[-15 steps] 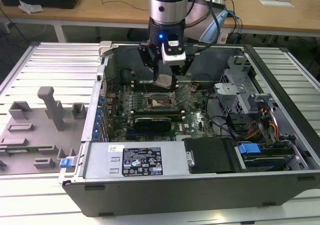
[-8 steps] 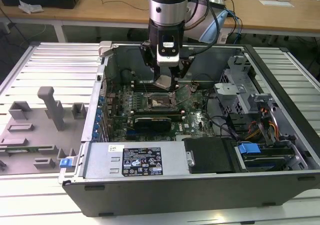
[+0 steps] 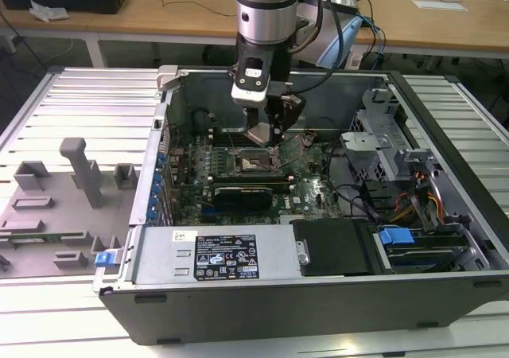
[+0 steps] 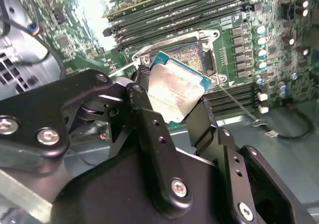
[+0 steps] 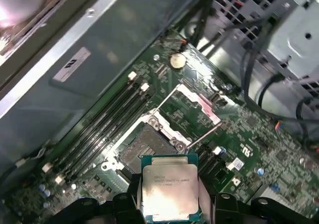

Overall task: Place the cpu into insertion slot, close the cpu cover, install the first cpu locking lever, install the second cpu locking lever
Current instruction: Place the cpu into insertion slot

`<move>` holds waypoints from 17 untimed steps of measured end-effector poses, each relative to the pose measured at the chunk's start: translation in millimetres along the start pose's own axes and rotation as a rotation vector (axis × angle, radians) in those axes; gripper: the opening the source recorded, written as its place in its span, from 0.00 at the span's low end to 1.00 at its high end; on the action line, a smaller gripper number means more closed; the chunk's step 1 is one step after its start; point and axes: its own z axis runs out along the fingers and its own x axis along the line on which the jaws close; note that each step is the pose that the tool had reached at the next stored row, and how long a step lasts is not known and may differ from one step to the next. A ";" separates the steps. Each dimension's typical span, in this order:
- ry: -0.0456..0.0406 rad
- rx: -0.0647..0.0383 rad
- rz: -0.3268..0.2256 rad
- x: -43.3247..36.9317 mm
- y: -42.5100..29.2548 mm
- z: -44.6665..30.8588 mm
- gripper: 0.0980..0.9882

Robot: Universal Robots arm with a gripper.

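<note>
One black pincer (image 5: 170,204) clamps the small flat square tan-silver cpu (image 5: 170,189) by its edges; we see it tilted just above the dark square silver-rimmed insertion slot (image 5: 147,147), with the thin silver cpu cover (image 5: 205,107) swung open beyond.

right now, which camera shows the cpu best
The first wrist view: the cpu faces the camera almost flat-on, clamped in the gripper near the insertion slot. In the second wrist view the cpu is tilted, partly behind a finger. In the exterior view the cpu is a small tan patch.
</note>
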 end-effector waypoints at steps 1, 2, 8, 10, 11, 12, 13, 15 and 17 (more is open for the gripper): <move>-0.0012 0.001 0.018 0.0 0.0 0.3 0.50; -0.0040 0.002 0.057 0.0 -0.1 0.9 0.50; -0.0130 0.006 0.187 0.1 -0.2 2.9 0.50; -0.0156 0.007 0.225 0.1 -0.2 3.4 0.50; -0.0168 0.008 0.242 0.1 -0.2 3.7 0.50; -0.0192 0.009 0.277 0.1 -0.3 4.2 0.50; -0.0224 0.010 0.323 0.2 -0.3 4.8 0.50; -0.0254 0.012 0.366 0.2 -0.4 5.4 0.50; -0.0298 0.014 0.429 0.2 -0.4 6.3 0.50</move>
